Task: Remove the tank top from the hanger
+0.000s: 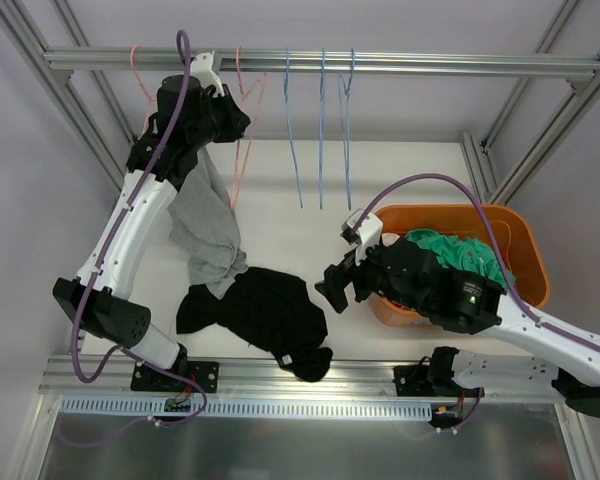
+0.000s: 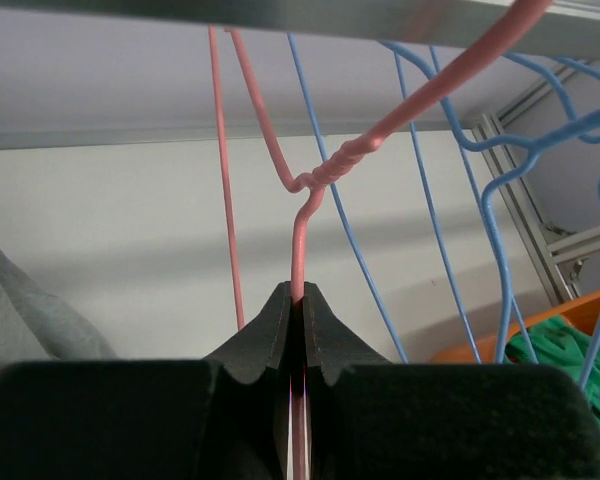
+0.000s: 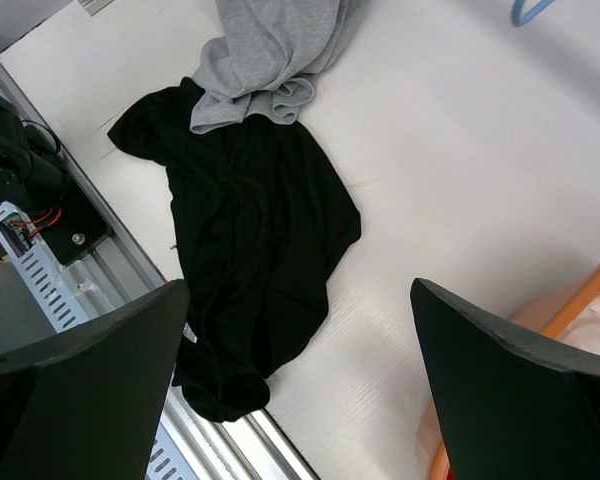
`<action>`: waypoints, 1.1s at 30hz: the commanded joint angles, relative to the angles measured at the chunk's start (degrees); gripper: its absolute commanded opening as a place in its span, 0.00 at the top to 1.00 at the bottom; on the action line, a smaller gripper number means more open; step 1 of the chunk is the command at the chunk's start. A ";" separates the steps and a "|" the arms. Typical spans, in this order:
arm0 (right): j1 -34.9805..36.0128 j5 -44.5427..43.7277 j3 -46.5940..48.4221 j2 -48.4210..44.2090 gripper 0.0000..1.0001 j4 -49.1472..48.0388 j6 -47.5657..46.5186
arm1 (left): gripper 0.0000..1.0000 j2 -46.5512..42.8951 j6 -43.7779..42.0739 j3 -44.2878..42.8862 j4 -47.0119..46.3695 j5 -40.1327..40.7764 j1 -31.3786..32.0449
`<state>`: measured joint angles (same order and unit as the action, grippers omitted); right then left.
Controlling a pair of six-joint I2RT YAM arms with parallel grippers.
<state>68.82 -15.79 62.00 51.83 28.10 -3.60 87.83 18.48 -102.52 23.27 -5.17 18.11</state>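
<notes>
A pink wire hanger (image 1: 246,130) hangs from the top rail (image 1: 400,63). My left gripper (image 1: 236,124) is shut on its wire just below the twisted neck (image 2: 332,172), and the pink wire runs between the pressed fingers (image 2: 276,330). The grey tank top (image 1: 206,228) droops from behind the left arm down onto the table. Its top is hidden by the arm, so I cannot tell whether it still hangs on the hanger. A grey fold (image 2: 25,315) shows low left in the left wrist view. My right gripper (image 1: 336,284) hovers open and empty over the table (image 3: 298,290), apart from the tank top (image 3: 270,45).
A black garment (image 1: 262,308) lies crumpled at the table's front edge under the grey hem (image 3: 250,250). Three blue hangers (image 1: 321,130) hang right of the pink one. An orange basket (image 1: 521,236) with green cloth (image 1: 462,256) stands at the right.
</notes>
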 commanded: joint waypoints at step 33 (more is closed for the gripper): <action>1.41 6.92 19.48 65.84 0.00 -6.92 -3.09 | 0.01 -53.97 -4.85 43.01 15.58 18.70 0.79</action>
<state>70.13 -5.54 79.85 115.39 20.43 -8.21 37.43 16.36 -61.01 36.64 13.96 18.44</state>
